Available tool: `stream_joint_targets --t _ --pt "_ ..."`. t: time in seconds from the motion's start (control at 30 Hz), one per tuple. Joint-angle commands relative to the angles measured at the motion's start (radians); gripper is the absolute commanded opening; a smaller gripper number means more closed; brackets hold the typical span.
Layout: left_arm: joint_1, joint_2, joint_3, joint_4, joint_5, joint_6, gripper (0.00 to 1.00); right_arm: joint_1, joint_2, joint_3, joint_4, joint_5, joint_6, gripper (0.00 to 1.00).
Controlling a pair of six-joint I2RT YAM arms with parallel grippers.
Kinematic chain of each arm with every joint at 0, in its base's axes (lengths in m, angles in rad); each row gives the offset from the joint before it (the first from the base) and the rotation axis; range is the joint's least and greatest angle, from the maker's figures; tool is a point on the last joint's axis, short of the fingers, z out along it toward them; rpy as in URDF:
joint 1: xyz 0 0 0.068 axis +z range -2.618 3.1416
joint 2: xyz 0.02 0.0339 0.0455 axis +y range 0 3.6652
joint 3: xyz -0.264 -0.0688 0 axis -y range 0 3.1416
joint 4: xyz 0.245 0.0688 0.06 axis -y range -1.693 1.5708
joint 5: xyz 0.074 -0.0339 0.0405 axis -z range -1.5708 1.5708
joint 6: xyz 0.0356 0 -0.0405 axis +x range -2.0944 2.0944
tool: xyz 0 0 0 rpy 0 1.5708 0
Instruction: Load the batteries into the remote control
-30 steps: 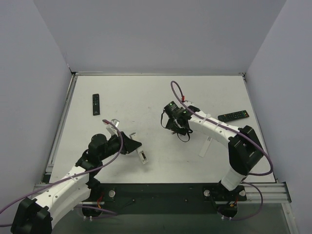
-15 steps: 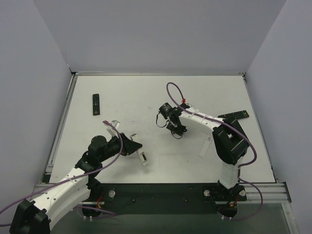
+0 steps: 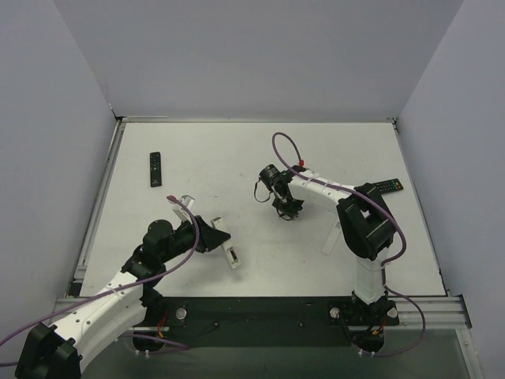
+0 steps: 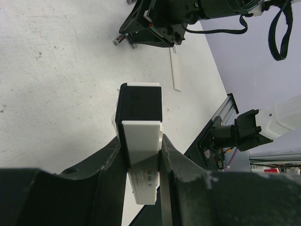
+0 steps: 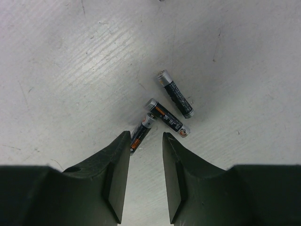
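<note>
Three batteries lie close together on the white table: one (image 5: 175, 93) farthest from the fingers, one (image 5: 167, 117) in the middle, and one (image 5: 141, 133) just ahead of the left fingertip. My right gripper (image 5: 145, 137) is open and empty, hovering low over them; it also shows in the top view (image 3: 286, 208). My left gripper (image 4: 141, 141) is shut on a white remote control (image 4: 140, 141) with a black end, held off the table. In the top view the left gripper (image 3: 219, 234) is at the front left with the remote (image 3: 232, 254) sticking out of it.
A black remote (image 3: 155, 168) lies at the far left and another (image 3: 387, 186) at the right edge behind my right arm. A thin white strip (image 3: 331, 237) lies front right; it also shows in the left wrist view (image 4: 175, 70). A small white camera sits on my left arm.
My right arm has folded its elbow back, and its gripper has shifted slightly toward the front, over the batteries. My left gripper with the remote has barely moved.
</note>
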Motion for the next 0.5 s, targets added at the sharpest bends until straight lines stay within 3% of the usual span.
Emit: stream_joint_targets --t 0.0,0.47 --pt "-0.004 -0.007 0.017 0.032 -0.001 0.014 0.00 -0.007 0.018 0.035 -0.051 0.012 0.029 0.29" --pt "-0.004 -0.013 0.020 0.020 -0.001 0.009 0.00 -0.012 0.069 0.038 -0.037 0.006 0.026 0.23"
